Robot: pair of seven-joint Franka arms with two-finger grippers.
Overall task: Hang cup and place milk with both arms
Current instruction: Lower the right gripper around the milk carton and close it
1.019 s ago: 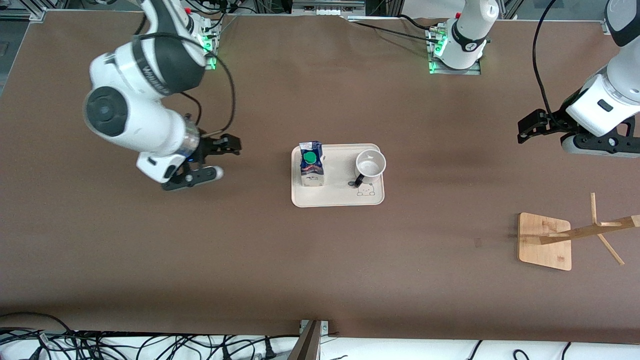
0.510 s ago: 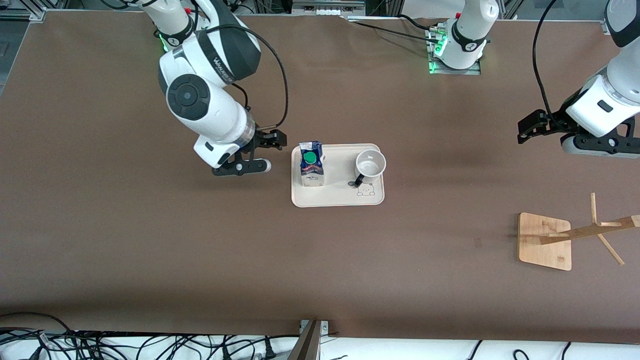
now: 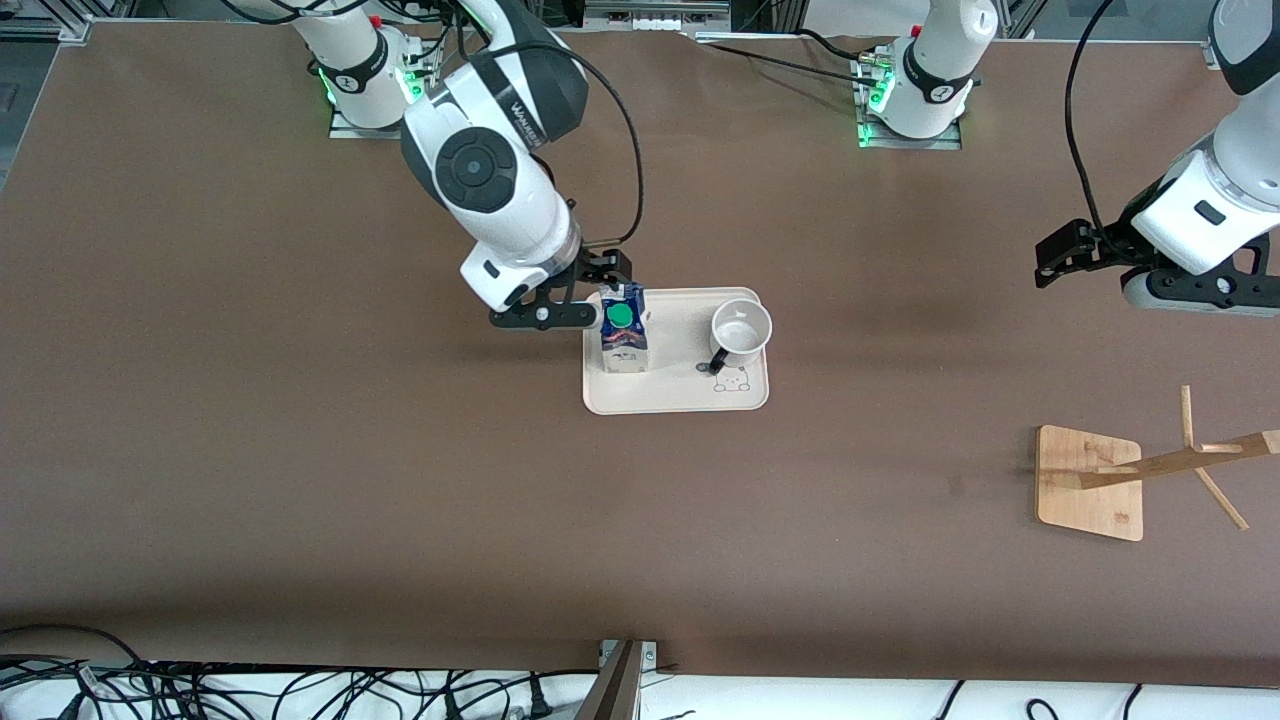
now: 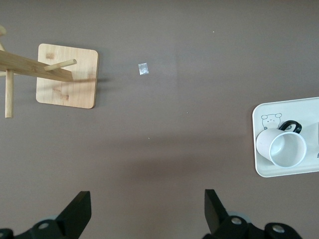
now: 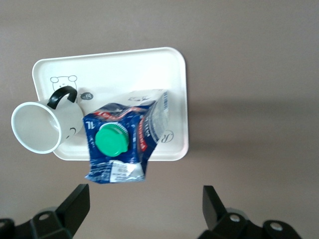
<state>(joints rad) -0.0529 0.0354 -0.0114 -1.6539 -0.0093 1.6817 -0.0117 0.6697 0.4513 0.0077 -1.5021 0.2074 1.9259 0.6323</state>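
Observation:
The milk carton point(image 3: 623, 338), dark blue and white with a green cap, stands upright on a cream tray point(image 3: 675, 395) at the tray's end toward the right arm. The white cup point(image 3: 741, 331) with a black handle stands on the same tray toward the left arm's end. Both show in the right wrist view, the milk point(image 5: 122, 142) and the cup point(image 5: 42, 125). My right gripper point(image 3: 590, 292) is open and empty, just beside the milk's top at the tray's edge. My left gripper point(image 3: 1085, 265) is open and empty, waiting high over the table's left-arm end; its view shows the cup point(image 4: 281, 147).
A wooden cup rack with a square base point(image 3: 1090, 482) and slanted pegs point(image 3: 1200, 458) stands toward the left arm's end, nearer the front camera than the tray. It also shows in the left wrist view point(image 4: 67, 75). Cables lie along the table's near edge.
My right arm has swung across the table toward the tray, bringing its open gripper up beside the milk. The left arm, the milk and the cup have not moved.

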